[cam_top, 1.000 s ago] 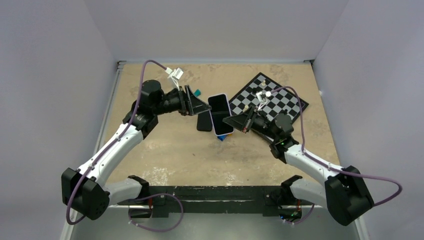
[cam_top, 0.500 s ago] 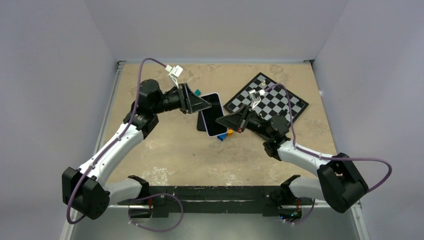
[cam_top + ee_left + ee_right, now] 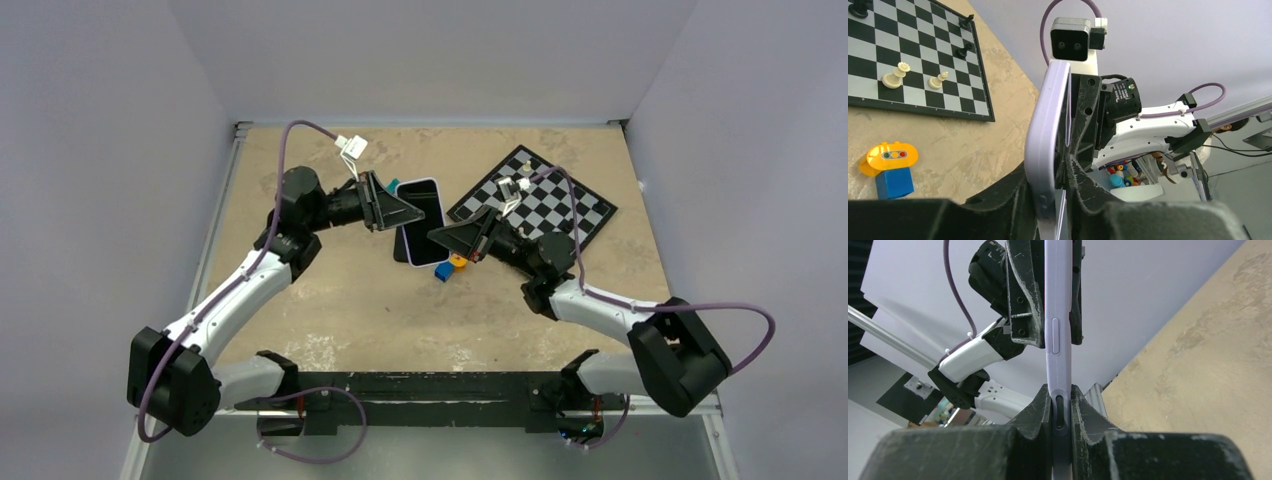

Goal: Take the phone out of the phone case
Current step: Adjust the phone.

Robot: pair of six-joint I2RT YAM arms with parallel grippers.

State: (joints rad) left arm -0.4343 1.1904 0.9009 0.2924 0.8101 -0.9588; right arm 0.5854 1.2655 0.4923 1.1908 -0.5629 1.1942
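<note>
Phone (image 3: 421,208) shifted toward L gripper (image 3: 1052,172) since prior frame — aloft between both tools. L gripper and R gripper (image 3: 1060,399) each clamped on case (image 3: 1045,125). Phone still inside — removal outstanding.

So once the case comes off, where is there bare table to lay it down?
The widest bare patch of table is the near strip, between the toy blocks and the arm bases. Another runs along the far edge, behind the chessboard. The centre is crowded: left gripper and right gripper clamp the cased phone there, by the blocks.
</note>
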